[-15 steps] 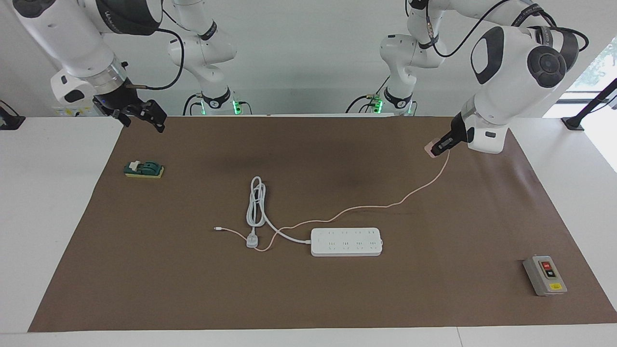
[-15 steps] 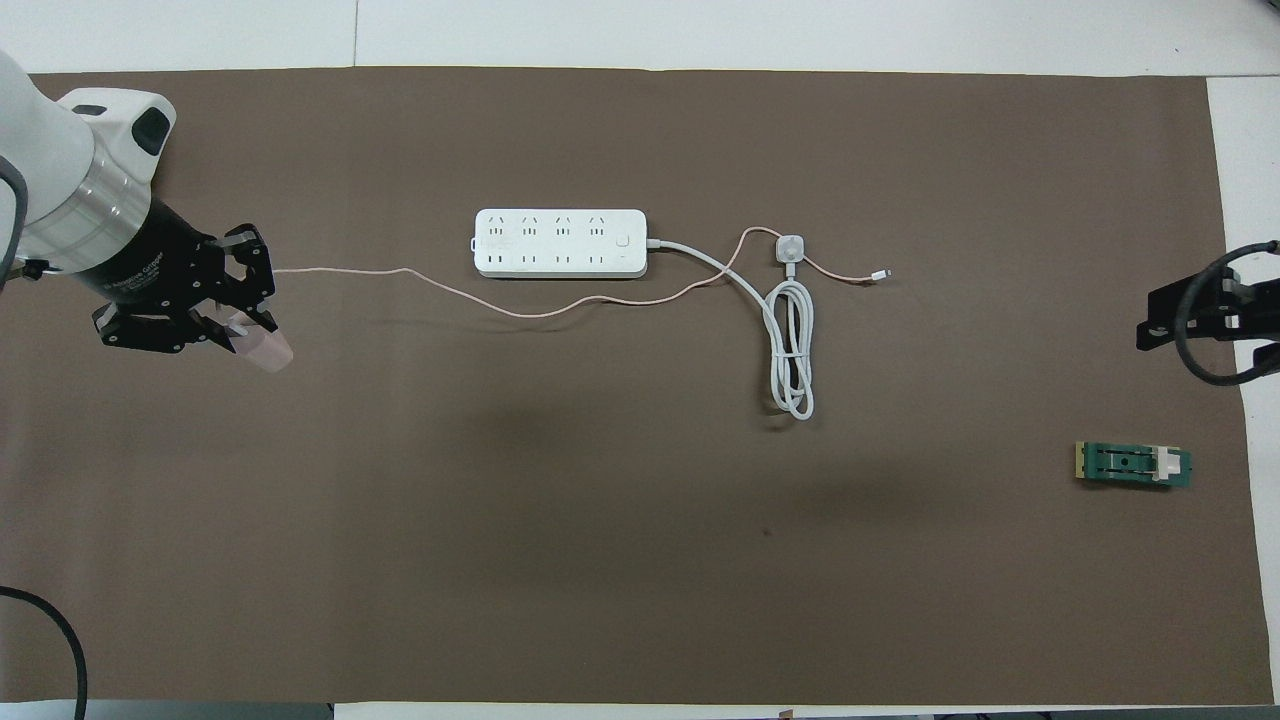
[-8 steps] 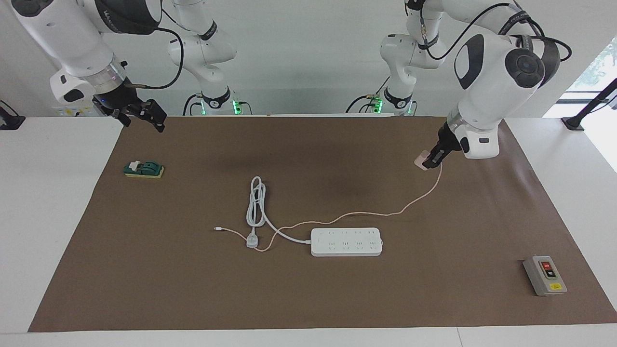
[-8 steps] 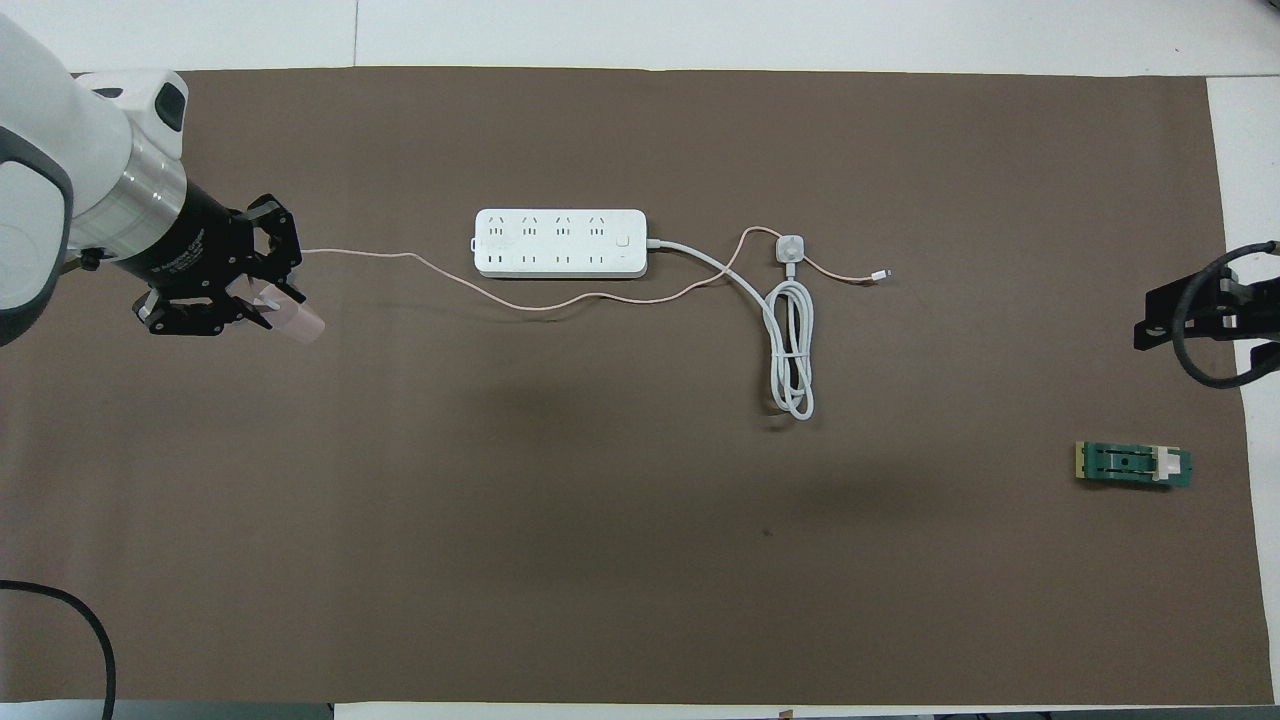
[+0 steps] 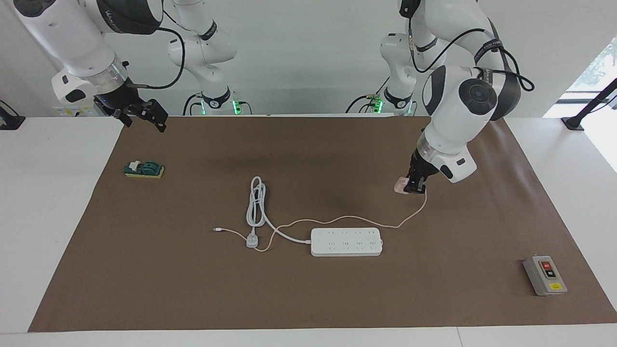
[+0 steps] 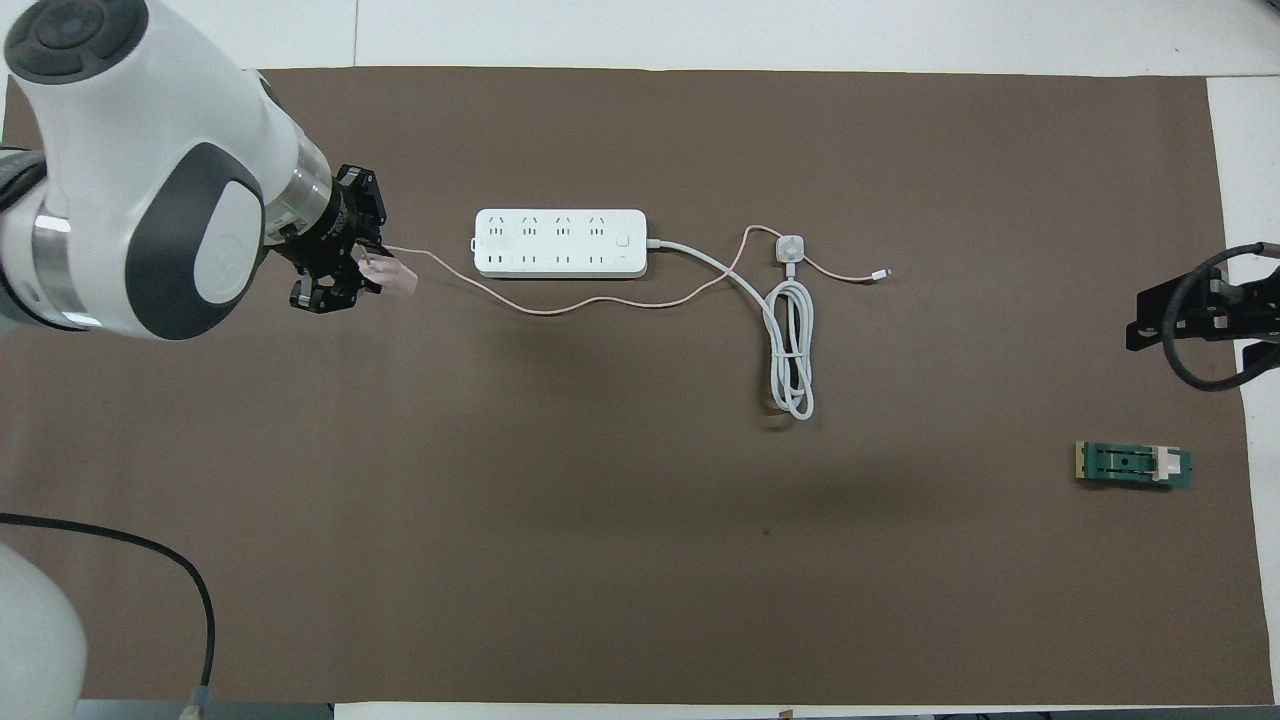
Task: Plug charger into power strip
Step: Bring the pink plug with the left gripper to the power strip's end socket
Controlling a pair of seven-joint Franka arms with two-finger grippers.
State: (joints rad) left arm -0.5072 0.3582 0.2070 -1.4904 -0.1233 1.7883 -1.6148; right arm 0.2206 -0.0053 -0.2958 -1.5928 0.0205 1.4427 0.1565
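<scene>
Brown rectangular table mat point(image 5: 193, 289): wide bare stretches along its edges.
Long flat white power strip point(image 5: 346, 241): mid-mat, two socket rows facing up, thick white cord point(image 5: 255, 207) coiled beside it.
Left gripper point(image 5: 414, 185): clamped on small pale pink cube charger point(image 5: 400, 185), raised over mat near the strip's left-arm end.
Right gripper point(image 5: 144, 115): spread wide, holding nothing, waiting over mat edge.

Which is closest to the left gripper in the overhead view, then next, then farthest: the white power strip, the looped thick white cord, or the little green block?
From the left gripper, shut on the pale pink cube-shaped charger:
1. Long white power strip, just beside it, mid-table.
2. Looped thick white cord, past the strip toward the right arm's end.
3. Small green block, at the right arm's end of the brown mat.
</scene>
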